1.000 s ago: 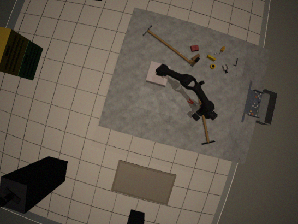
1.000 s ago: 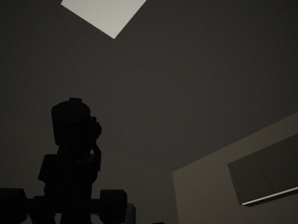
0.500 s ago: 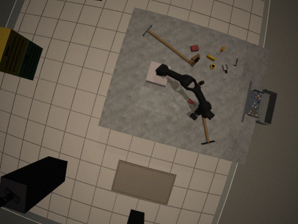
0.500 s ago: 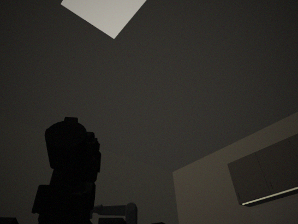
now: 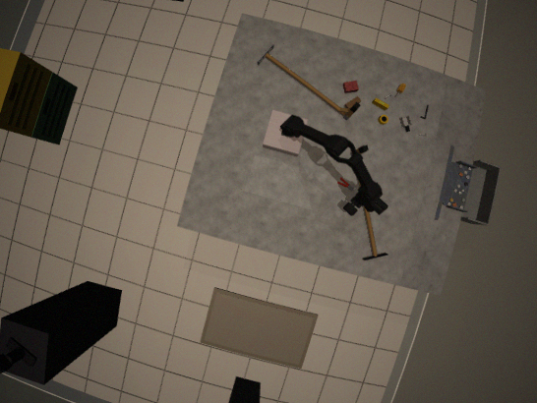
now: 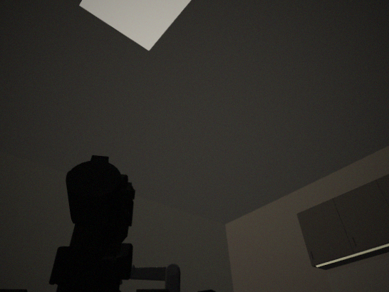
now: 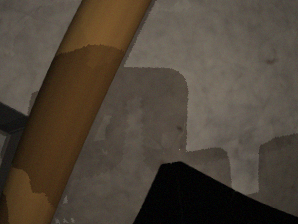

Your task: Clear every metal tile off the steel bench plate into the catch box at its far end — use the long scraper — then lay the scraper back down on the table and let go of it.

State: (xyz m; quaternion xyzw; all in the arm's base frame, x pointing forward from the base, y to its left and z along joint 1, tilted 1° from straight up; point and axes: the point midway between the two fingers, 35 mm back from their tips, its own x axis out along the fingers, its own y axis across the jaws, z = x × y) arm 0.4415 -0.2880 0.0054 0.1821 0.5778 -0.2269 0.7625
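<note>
Fingers narrow, holding nothing: open gripper [image 5: 365,199] [image 7: 170,172] wide before going lower, set jaws square across handle [image 5: 371,231] [image 7: 82,95].

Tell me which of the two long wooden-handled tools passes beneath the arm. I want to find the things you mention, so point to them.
The wooden-handled tool [image 5: 370,231] [image 7: 75,100] crossing under the arm [image 5: 364,172]; the other tool [image 5: 305,82], on the red block's [image 5: 350,86] side of the table, lies clear of it.
</note>
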